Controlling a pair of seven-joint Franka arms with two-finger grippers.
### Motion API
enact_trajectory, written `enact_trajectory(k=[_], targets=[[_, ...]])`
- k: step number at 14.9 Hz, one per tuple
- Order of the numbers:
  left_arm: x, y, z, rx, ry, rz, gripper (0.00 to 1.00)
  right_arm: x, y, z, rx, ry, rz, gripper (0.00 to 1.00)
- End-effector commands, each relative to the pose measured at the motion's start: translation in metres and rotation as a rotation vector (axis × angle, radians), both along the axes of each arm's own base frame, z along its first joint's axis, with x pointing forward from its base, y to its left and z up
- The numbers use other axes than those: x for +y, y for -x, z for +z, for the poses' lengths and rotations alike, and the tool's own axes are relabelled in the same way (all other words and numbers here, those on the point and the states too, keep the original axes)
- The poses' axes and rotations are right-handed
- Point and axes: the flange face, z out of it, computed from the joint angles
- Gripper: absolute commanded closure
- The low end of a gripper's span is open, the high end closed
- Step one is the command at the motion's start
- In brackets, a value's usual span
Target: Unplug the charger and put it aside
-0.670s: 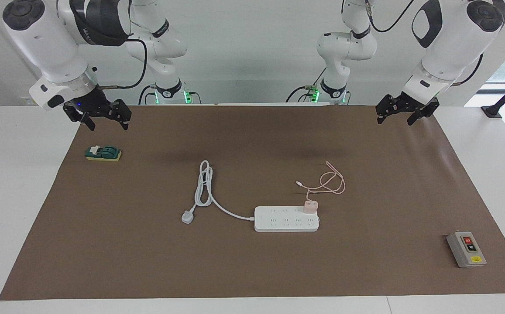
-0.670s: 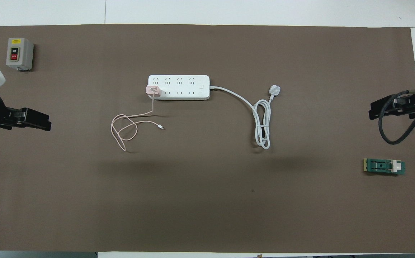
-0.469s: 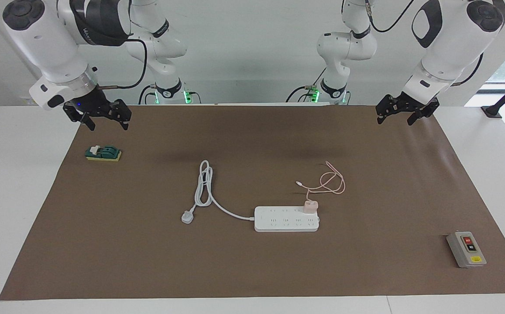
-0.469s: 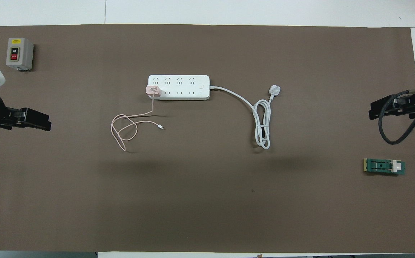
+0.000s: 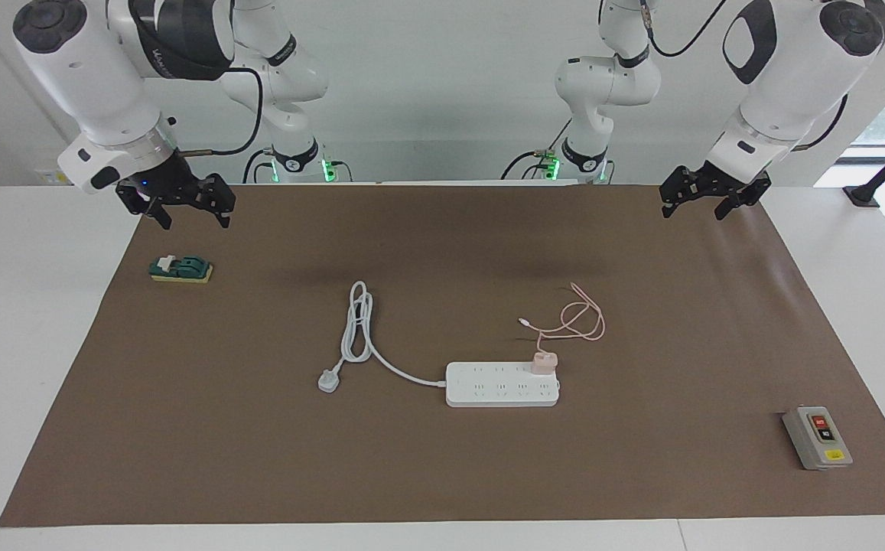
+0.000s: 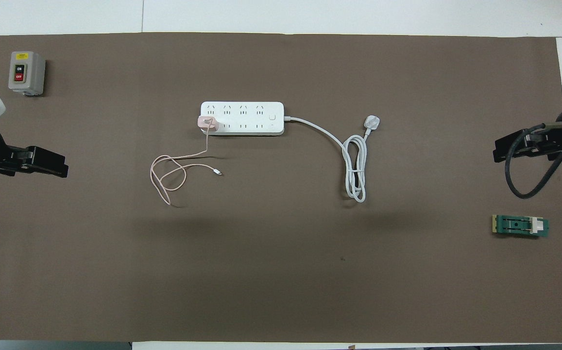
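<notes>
Two grippers, left [image 5: 706, 203] and right [image 5: 182, 207], hang open over the mat's [image 5: 442, 474] ends; charger [image 5: 544, 362] sits plugged in the strip [image 5: 488, 390].

A long white plastic multi-socket power strip [image 5: 502, 384] lies flat near the middle of a brown mat [image 5: 442, 474] that covers most of the white table [image 5: 21, 321]. Its thick white cord [image 5: 362, 325] runs toward the right arm's end, loops nearer the robots and ends in a white three-pin plug [image 5: 327, 380] lying on the mat. A grey switch box with red and black buttons [image 5: 817, 438] sits toward the left arm's end. A small green block on a yellow base [image 5: 180, 268] rests toward the right arm's end.
</notes>
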Motion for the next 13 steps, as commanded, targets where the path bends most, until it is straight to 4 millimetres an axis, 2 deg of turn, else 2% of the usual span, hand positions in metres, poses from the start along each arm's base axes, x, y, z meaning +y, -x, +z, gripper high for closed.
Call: enact_trajectory(k=[1, 2, 4, 5, 7, 8, 10, 13], targets=[[0.002, 0.002, 0.004, -0.031, -0.01, 0.103, 0.0, -0.003, 0.003, 0.006, -0.033, 0.003, 0.005, 0.0], [0.002, 0.002, 0.007, -0.035, -0.013, 0.146, 0.0, -0.003, 0.004, 0.006, -0.028, 0.003, -0.001, 0.0], [-0.003, 0.001, 0.006, -0.034, -0.022, 0.267, 0.0, 0.013, 0.002, 0.006, -0.043, 0.006, -0.091, 0.0], [-0.006, 0.001, 0.006, -0.035, -0.027, 0.356, 0.0, 0.028, 0.0, 0.005, -0.054, 0.009, -0.199, 0.0], [-0.012, 0.0, 0.006, -0.044, -0.031, 0.481, 0.0, 0.042, -0.003, 0.001, -0.052, -0.001, -0.377, 0.0], [-0.021, -0.001, 0.005, -0.048, -0.031, 0.539, 0.0, 0.053, -0.009, -0.008, -0.022, -0.039, -0.474, 0.0], [-0.038, -0.009, -0.001, -0.066, -0.025, 0.709, 0.0, 0.058, -0.024, -0.022, 0.042, -0.097, -0.688, 0.0], [-0.075, -0.047, -0.028, -0.043, -0.054, 0.873, 0.0, 0.084, -0.042, -0.038, 0.117, -0.122, -0.962, 0.0]])
